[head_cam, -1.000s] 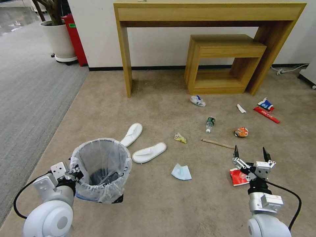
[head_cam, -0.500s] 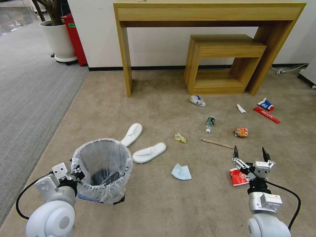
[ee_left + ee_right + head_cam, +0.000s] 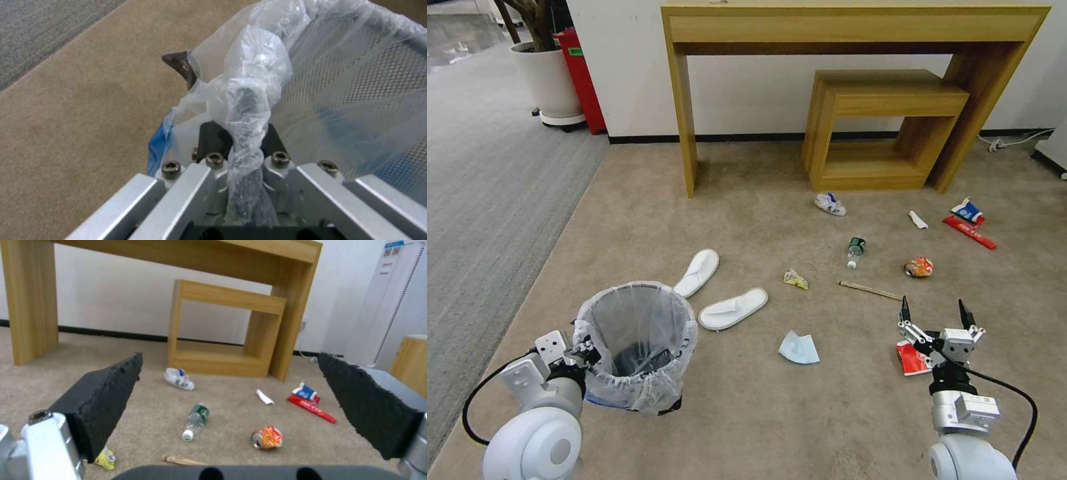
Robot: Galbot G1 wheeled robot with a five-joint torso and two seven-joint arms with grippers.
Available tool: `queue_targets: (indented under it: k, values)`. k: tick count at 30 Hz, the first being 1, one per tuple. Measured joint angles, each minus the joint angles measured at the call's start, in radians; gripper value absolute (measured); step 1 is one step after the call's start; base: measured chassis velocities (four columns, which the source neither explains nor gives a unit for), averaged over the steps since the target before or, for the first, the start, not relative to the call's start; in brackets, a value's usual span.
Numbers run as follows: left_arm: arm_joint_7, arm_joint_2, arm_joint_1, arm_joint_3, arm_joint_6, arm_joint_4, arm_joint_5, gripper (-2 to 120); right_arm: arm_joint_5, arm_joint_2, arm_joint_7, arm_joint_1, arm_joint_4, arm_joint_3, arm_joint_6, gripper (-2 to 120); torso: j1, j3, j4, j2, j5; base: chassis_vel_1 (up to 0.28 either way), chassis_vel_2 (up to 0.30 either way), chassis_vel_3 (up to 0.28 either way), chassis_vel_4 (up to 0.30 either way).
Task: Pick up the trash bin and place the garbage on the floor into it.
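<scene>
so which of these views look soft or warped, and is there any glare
Head view: sharp, but the tall table bows at its edges. Left wrist view: the plastic bag up close looks soft. Right wrist view: slightly soft. No strong glare anywhere.

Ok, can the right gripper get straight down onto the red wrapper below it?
Probably yes: the right gripper hangs open above the red wrapper, with nothing lying between them on the floor.

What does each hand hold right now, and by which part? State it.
The left hand grips the trash bin by its bag-covered rim, on the side nearest the robot. The right hand is open over the floor, holding nothing.
</scene>
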Motion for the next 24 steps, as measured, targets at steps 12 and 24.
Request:
queue_targets:
  k: [12, 24]
  values:
    - [0.007, 0.0, -0.001, 0.005, -0.003, 0.005, 0.007, 3, -0.005, 0.002, 0.0, -0.003, 0.009, 0.002, -0.015, 98, 0.0, 0.0, 0.0, 0.0, 0.0, 0.0, 0.0, 0.0, 0.0]
    - [0.011, -0.007, -0.001, 0.014, -0.008, 0.011, 0.02, 3, -0.006, 0.001, 0.001, -0.002, 0.009, 0.002, -0.015, 100, 0.0, 0.0, 0.0, 0.0, 0.0, -0.061, 0.079, 0.071, -0.085]
